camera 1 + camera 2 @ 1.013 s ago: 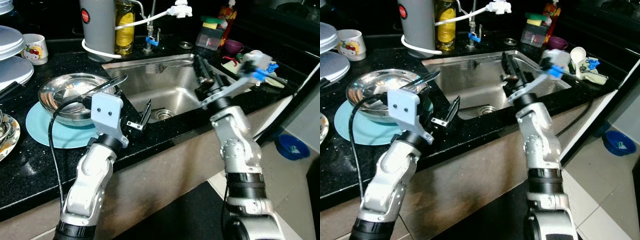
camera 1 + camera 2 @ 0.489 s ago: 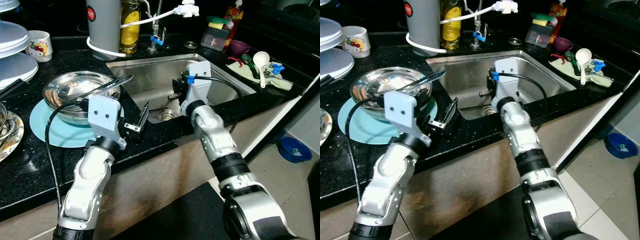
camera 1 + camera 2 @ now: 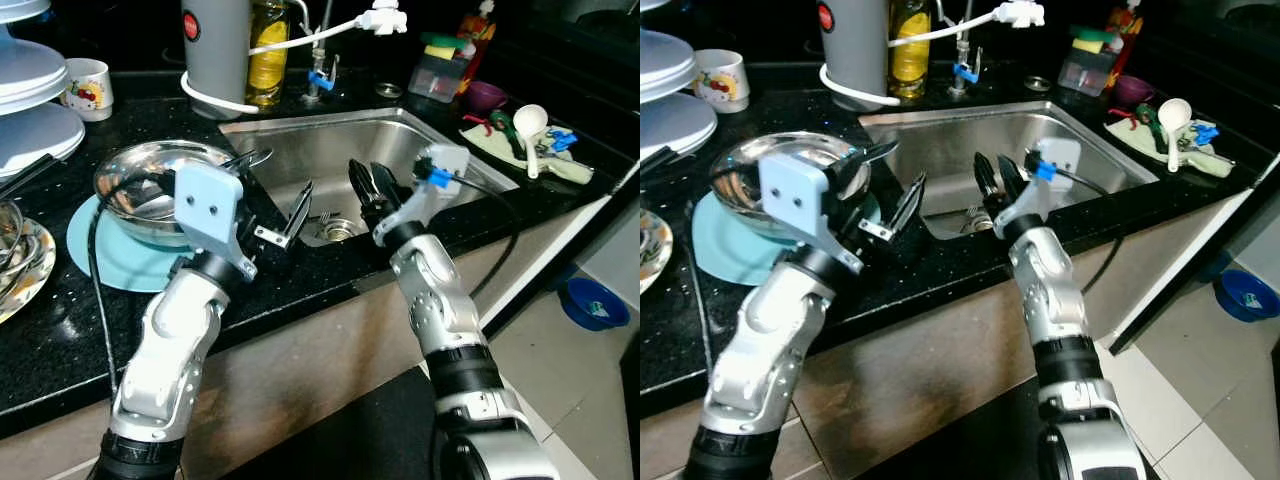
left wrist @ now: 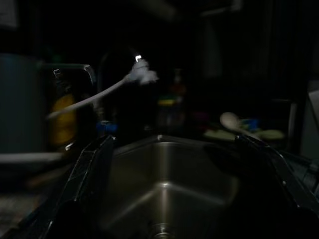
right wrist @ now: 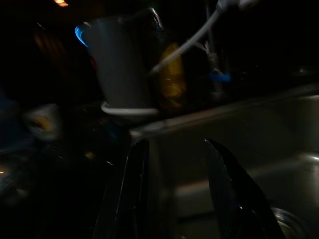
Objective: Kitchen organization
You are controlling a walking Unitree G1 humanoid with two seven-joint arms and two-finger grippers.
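Note:
A steel bowl (image 3: 150,185) sits on a light blue plate (image 3: 105,260) on the black counter, left of the steel sink (image 3: 330,150). My left gripper (image 3: 275,185) hangs open wide just above the counter between bowl and sink, one finger by the bowl's rim, the other at the sink's edge. In the left wrist view its fingers (image 4: 84,174) frame the sink basin. Over the sink's front part, my right gripper (image 3: 370,185) is open and holds nothing; its fingers (image 5: 132,189) point toward the grey canister. A fork (image 3: 324,216) lies near the drain.
Stacked white plates (image 3: 35,110), a mug (image 3: 88,85) and a patterned dish (image 3: 25,270) stand at left. A grey canister (image 3: 215,50), oil bottle (image 3: 268,45) and faucet (image 3: 385,18) line the back. Right of the sink lie a ladle (image 3: 528,120) and a purple cup (image 3: 487,93).
My right arm came down lower over the sink and now points its open fingers toward the back. The left gripper lifted slightly toward the sink edge.

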